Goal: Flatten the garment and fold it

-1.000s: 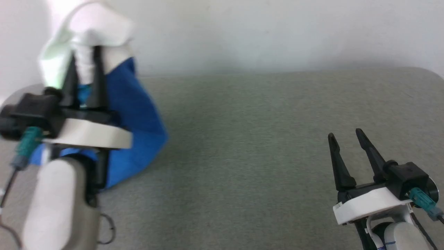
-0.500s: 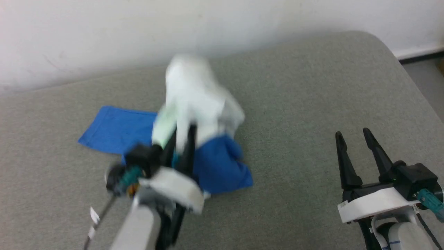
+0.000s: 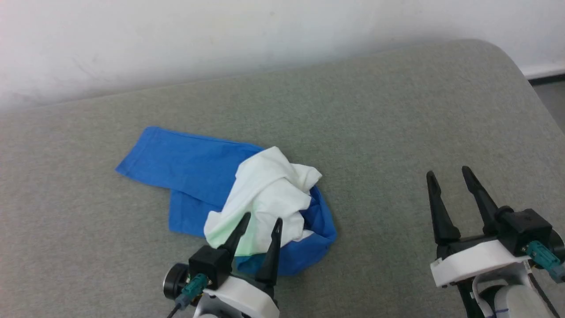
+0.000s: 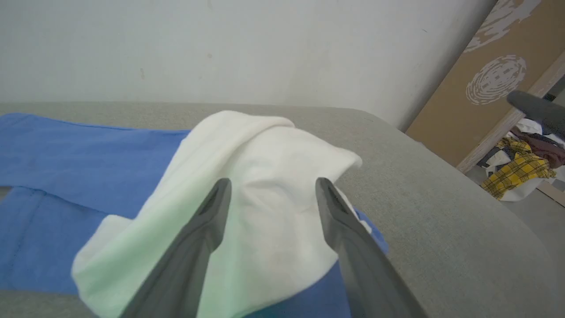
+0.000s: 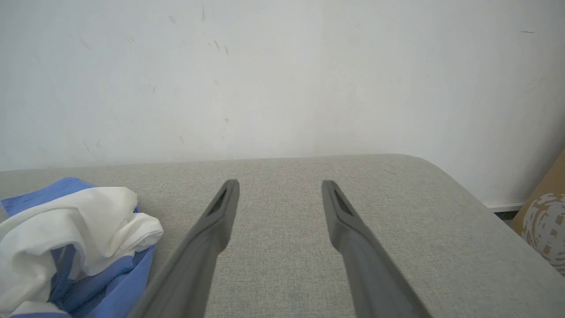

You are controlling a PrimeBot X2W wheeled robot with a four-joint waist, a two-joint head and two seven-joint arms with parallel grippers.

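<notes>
Spreading comes first: the crumpled long-sleeved shirt (image 3: 265, 190) lies on the table (image 3: 397, 110), so the left end effector (image 3: 263, 217), wide and empty at its near side, should pinch a white edge; the right end effector (image 3: 447, 171), also wide, a sleeve

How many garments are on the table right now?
1: the garment, bunched left of centre on the table, just ahead of the open left gripper. Its folds could hide something smaller.

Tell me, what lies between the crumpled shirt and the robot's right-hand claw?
In the head view, just bare grey table separates the garment from the right gripper.
</notes>
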